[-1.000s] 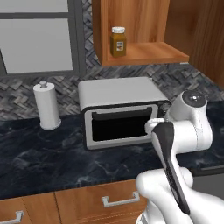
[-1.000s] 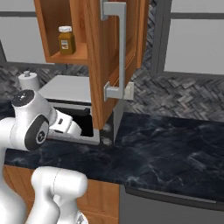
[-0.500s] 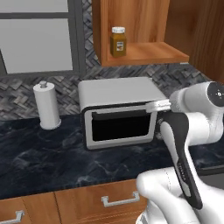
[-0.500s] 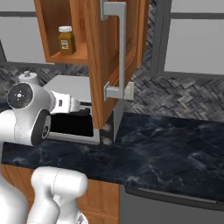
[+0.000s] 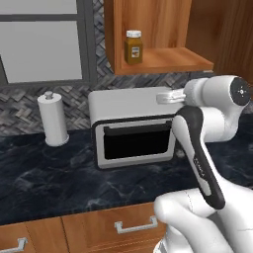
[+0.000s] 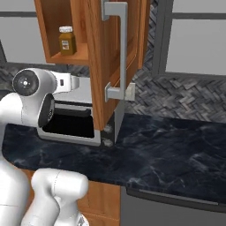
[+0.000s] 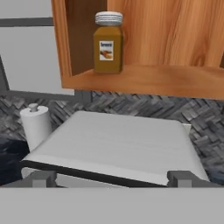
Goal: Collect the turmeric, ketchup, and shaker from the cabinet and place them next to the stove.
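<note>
- The turmeric [image 7: 107, 43] is a squat, square-shouldered jar of amber-yellow powder with a ribbed white lid and a small label, standing upright near the left end of the cabinet [image 7: 144, 83] shelf, close to the side wall.
- That cabinet is warm orange-brown wood with a smooth grain; its door [image 6: 117, 53] hangs open and carries a long brushed-silver bar handle.
- Below the shelf sits a boxy silver toaster oven [image 5: 132, 127] with rounded corners, a flat matte top and a dark glass front, resting on the tabletop [image 5: 49, 173], which is glossy black stone veined with pale streaks.
- Just left of the oven stands a white paper-towel roll [image 5: 53, 120], upright on a peg holder.
- The wall behind is a grey herringbone tile.
- The claw [image 7: 112, 177] hovers over the oven's top, its two fingertips spread as wide as they go and holding nothing, aimed toward the shelf and the jar.
- Compared with a second ago, the white arm's wrist has risen from in front of the oven's right side to about the level of its top; the jar, oven and roll sit where they were.
</note>
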